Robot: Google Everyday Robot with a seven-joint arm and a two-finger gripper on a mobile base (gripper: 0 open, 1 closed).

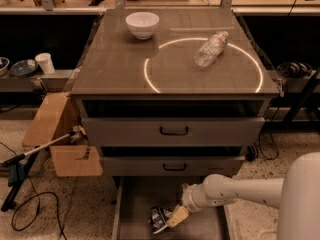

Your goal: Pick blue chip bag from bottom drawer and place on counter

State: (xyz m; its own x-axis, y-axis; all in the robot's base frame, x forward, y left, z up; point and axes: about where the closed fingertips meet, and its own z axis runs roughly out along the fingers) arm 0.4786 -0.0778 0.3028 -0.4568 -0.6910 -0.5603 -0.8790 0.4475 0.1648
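Gripper (173, 219) down in the bottom drawer (134, 204), right beside the blue chip bag (157, 217).
The bag looks light, soft, crinkly and slippery, so pinch a crumpled edge gently. I cannot tell if the gripper is open or holding it.

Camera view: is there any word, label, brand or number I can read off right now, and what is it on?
No text reads in full.
Chip bag in the bottom drawer: white markings, too blurred to read.
Bottle on the counter: no legible label.
Gripper, at the chip bag's right edge in the drawer: no markings visible.
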